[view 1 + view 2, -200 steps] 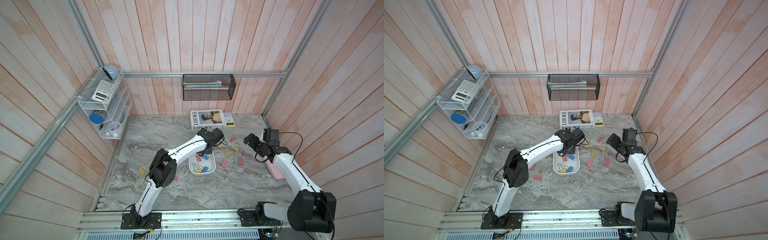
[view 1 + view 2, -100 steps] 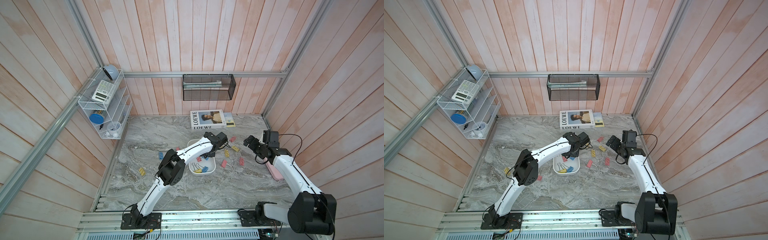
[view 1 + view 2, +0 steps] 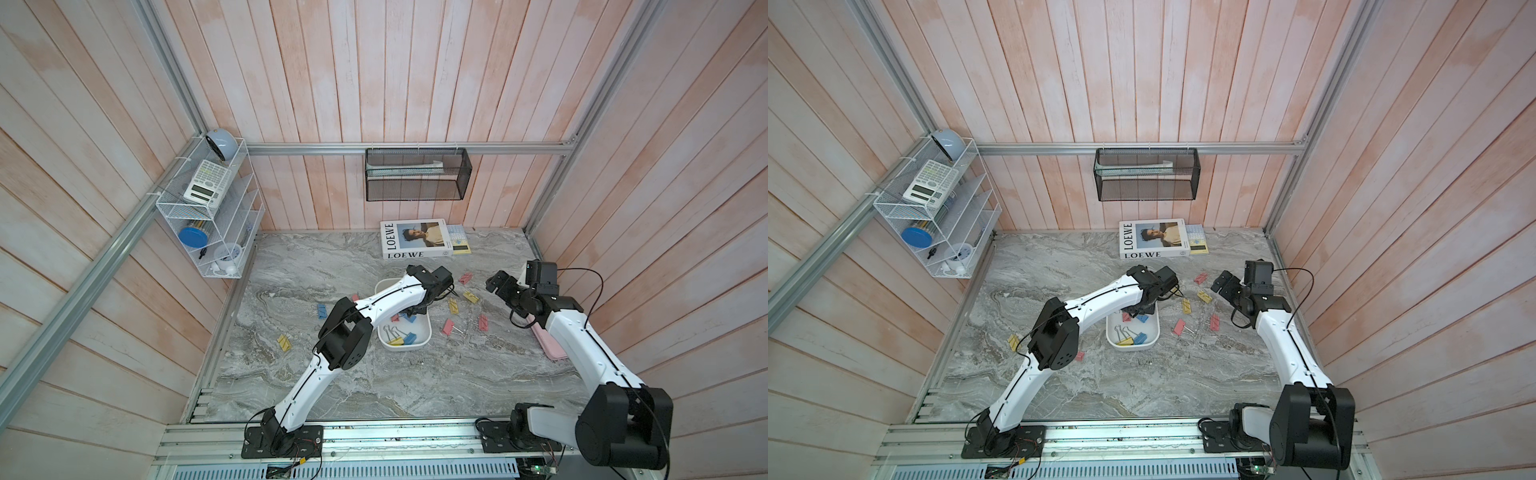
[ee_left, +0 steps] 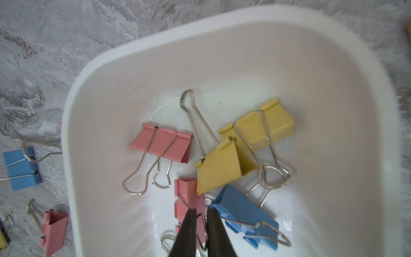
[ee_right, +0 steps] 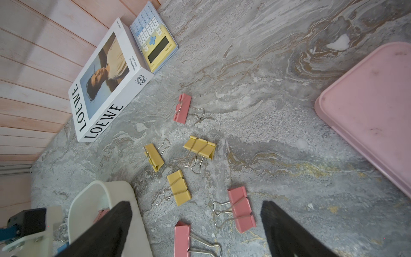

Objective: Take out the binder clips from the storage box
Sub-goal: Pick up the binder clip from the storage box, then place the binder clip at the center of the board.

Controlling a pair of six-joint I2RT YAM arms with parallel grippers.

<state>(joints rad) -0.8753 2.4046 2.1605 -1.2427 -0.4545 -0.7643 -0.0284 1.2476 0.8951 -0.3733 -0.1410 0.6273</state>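
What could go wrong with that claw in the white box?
The left claw seems to pinch only the thin wire handle of a pink metal binder clip, so it may slip or swing. A yellow metal binder clip and a blue binder clip crowd it in the shallow white plastic box and might get dragged along.

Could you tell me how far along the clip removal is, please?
Done: many binder clips lie on the table. In hand: the left gripper pinches a pink clip by its wire handle inside the storage box. Left: at least four more there; the right gripper hangs open.
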